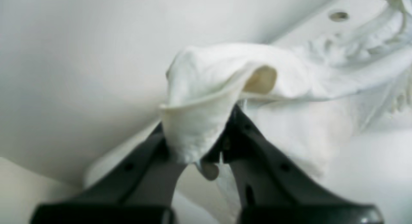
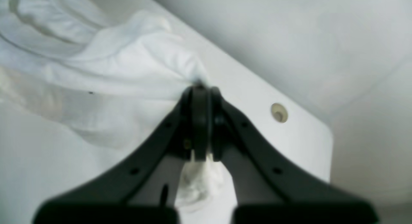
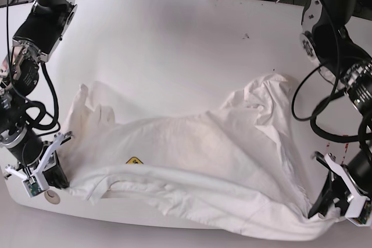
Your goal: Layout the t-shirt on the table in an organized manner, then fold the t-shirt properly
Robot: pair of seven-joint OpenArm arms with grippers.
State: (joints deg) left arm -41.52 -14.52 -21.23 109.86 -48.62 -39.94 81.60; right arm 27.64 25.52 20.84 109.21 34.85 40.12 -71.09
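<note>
Both arms are held high above the near side of the table, one at each lower corner of the base view. The right gripper, at lower left there, has its jaws pressed together on a pinch of the t-shirt, with cloth bunched behind the fingertips. The left gripper, at lower right, clamps a folded hem that drapes over its tips. The shirt trails crumpled onto the tabletop from its raised near edge, stretched between the two claws. A small yellow patch shows left of centre; no lettering is legible.
</note>
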